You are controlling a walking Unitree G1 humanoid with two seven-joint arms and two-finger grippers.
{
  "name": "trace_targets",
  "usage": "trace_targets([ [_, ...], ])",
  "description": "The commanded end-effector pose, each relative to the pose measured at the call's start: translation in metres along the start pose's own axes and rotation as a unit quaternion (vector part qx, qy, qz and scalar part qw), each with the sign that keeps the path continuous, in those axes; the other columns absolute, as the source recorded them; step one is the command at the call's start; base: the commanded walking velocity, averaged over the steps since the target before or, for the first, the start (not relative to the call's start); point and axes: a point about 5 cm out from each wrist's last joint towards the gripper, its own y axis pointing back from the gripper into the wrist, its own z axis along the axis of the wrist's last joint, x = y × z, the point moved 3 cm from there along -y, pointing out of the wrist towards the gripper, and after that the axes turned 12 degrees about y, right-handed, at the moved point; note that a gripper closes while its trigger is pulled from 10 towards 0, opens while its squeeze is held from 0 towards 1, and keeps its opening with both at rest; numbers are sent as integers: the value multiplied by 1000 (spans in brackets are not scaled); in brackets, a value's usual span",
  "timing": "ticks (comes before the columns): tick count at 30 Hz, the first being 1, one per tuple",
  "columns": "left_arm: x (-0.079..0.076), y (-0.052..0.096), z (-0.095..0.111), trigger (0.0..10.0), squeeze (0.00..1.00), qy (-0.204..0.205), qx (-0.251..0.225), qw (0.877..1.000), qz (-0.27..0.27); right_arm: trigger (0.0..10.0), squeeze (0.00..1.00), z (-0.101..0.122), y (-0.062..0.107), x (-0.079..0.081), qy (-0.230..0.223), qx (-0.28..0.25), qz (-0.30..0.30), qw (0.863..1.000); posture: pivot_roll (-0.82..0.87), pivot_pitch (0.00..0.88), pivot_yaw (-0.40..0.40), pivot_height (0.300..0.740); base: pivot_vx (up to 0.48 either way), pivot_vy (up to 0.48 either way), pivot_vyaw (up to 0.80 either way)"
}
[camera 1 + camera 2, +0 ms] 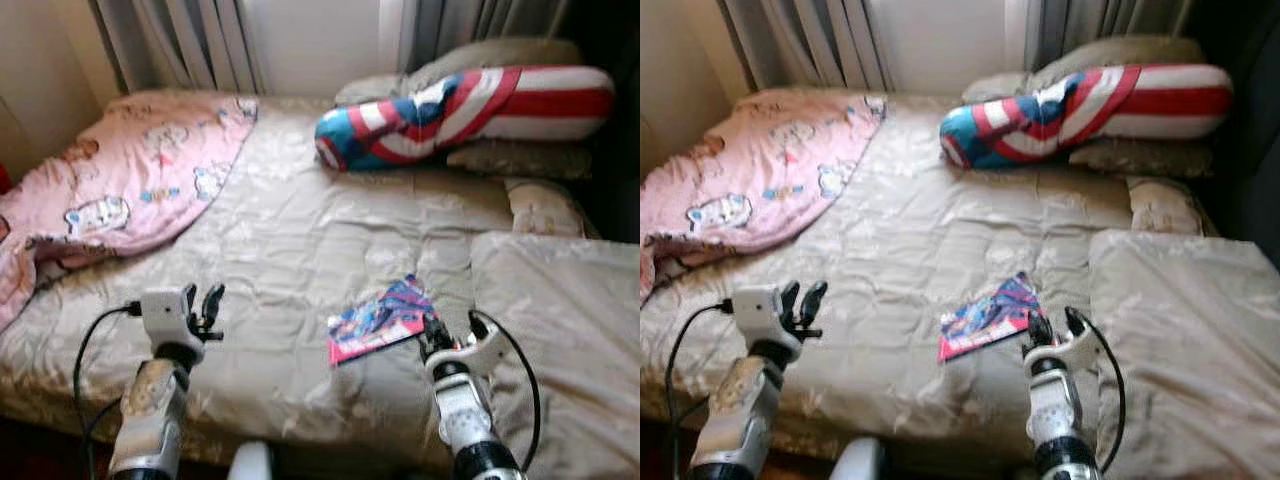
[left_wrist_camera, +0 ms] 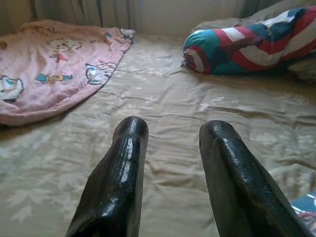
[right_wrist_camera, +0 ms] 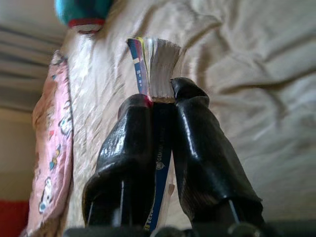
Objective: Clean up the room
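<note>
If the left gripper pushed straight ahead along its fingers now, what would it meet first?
Probably the beige satin bedspread: the open left gripper points low across it, toward the red, white and blue striped bolster pillow beyond. Depth is unclear.

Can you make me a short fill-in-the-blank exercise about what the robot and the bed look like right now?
1. The right gripper is shut on a ____.
2. The left gripper hovers over the bed with its fingers ____.
3. The blanket on the bed's left side is ____ in colour.
4. The striped bolster lies near the ____ of the bed.

Missing words: book; open; pink; head
</note>
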Motion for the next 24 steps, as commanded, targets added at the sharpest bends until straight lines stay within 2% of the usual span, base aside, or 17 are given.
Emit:
trace_targets([
  [1, 4, 4, 7, 10000, 0, -9, 0, 1000, -1, 10000, 0, 0, -4, 5, -30, -2, 0, 1000, 113, 102, 45, 657, 0, 0, 0],
  [6, 6, 14, 14, 10000, 0, -20, 2, 1000, -4, 10000, 0, 6, -9, 7, -74, -11, 2, 997, 156, 133, 72, 657, 0, 0, 0],
  [9, 5, 21, 19, 10000, 0, -26, 4, 1000, -8, 10000, 0, 20, -15, 12, -100, -36, 2, 994, 183, 157, 89, 657, 0, 0, 0],
  [15, 3, 29, 26, 10000, 0, -34, 11, 999, -11, 10000, 0, 42, -20, 12, -106, -74, -7, 992, 207, 178, 103, 657, 0, 0, 0],
  [18, 2, 33, 29, 10000, 0, -36, 13, 999, -12, 10000, 0, 48, -17, 0, -105, -84, -33, 990, 215, 191, 110, 657, 0, 0, 0],
  [20, 1, 38, 30, 10000, 0, -37, 19, 999, -13, 10000, 0, 43, -10, -23, -79, -65, -92, 990, 221, 203, 112, 657, 0, 0, 0],
  [22, 2, 43, 28, 10000, 0, -39, 28, 999, -11, 10000, 0, 34, -3, -38, -68, -49, -119, 989, 241, 221, 112, 657, 0, 0, 0],
  [24, 2, 45, 29, 10000, 0, -40, 30, 999, -10, 10000, 0, 30, 0, -44, -79, -46, -129, 987, 248, 230, 113, 657, 0, 0, 0],
])
